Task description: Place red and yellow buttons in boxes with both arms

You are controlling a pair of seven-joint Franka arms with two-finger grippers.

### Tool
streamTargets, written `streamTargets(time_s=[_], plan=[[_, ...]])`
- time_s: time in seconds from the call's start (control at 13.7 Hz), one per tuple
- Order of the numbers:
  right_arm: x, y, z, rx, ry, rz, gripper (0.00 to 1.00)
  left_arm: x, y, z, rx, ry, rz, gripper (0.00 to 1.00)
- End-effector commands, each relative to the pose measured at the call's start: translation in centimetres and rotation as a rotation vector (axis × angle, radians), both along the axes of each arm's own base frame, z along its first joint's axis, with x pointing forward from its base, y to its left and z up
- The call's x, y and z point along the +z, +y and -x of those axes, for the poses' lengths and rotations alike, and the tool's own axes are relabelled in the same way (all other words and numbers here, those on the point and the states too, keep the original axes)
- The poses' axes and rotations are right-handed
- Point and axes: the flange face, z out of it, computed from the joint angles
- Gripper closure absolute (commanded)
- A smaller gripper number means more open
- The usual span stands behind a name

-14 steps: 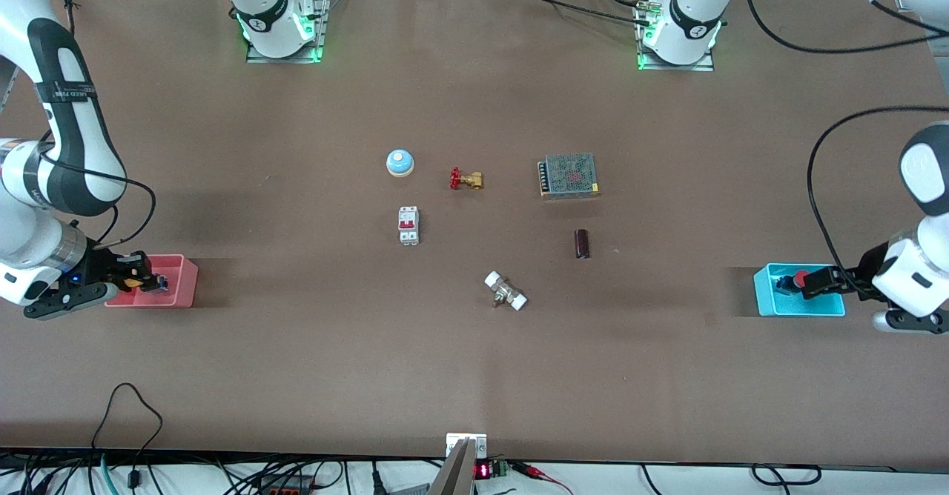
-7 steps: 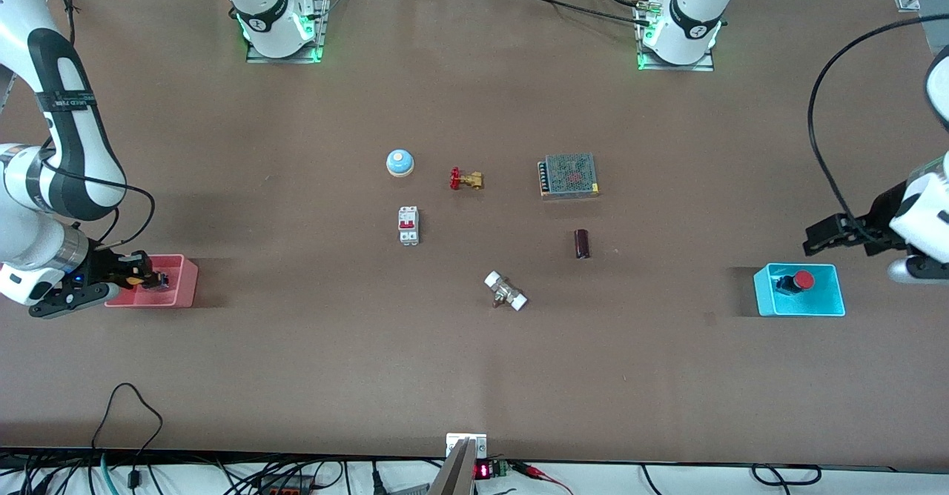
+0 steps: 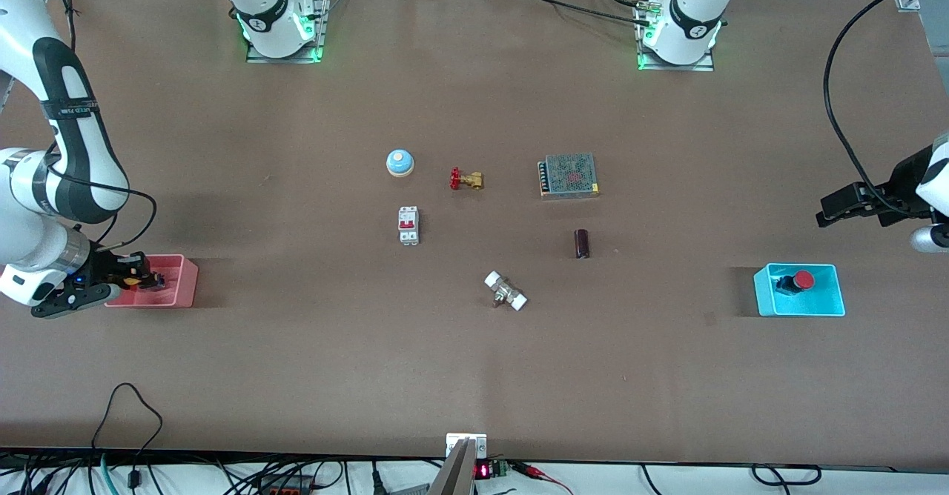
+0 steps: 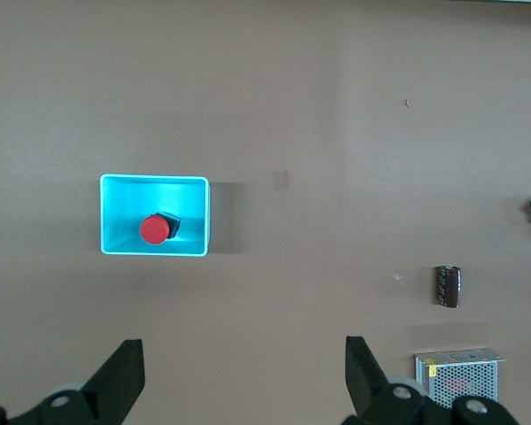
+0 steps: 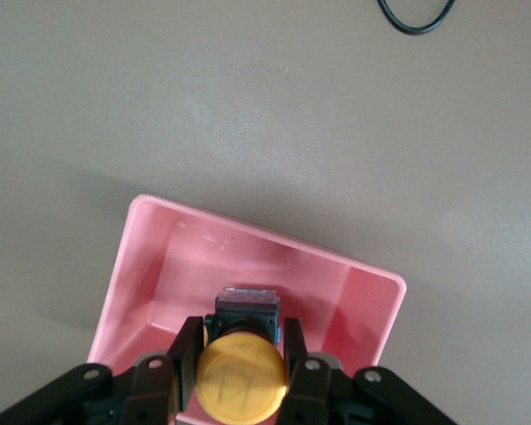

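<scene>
The brown table (image 3: 474, 376) runs wide and matte under the front camera, cables (image 3: 126, 436) trailing along its near edge and two green-lit arm bases at the top. At its right arm's end, the right gripper (image 3: 144, 280) is above the pink-red box (image 3: 182, 287), fingers (image 5: 184, 354) clamped on the yellow button (image 5: 243, 376); the orange-yellow cap sits over the box's inside, near the rim.

At the left arm's end, the red button (image 3: 803, 281) lies in the cyan box (image 3: 823, 302), cap up, touched by nothing. The left gripper (image 3: 834, 210) hangs over bare table at about twelve o'clock from that box, fingers (image 4: 119, 376) spread wide and holding nothing.

In mid-table stand a blue dome bell (image 3: 399, 162), a brass valve (image 3: 466, 179) at three o'clock from it, a breaker switch (image 3: 408, 225) at six, a mesh-topped power supply (image 3: 569, 175), a dark cylinder (image 3: 582, 244) and a white-ended fitting (image 3: 506, 290).
</scene>
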Motion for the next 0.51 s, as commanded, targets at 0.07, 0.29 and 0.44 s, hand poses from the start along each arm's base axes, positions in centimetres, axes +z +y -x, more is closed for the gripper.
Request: streamTargets(time_s=[0.07,0.29,0.44], plan=[[-1.2,-0.3,-0.3,0.012,-0.017,0.011,0.72,0.8,-1.0,0.7,0.001,-0.01,0.035,0.0],[-1.9,-0.2,-0.4,0.008,-0.02,0.006,0.71,1.3,-1.8,1.9,0.069,0.048,0.036,0.0],[-2.3,-0.2,-0.4,0.009,-0.019,0.004,0.69,1.4,-1.6,2.2,0.066,0.057,0.036,0.0]])
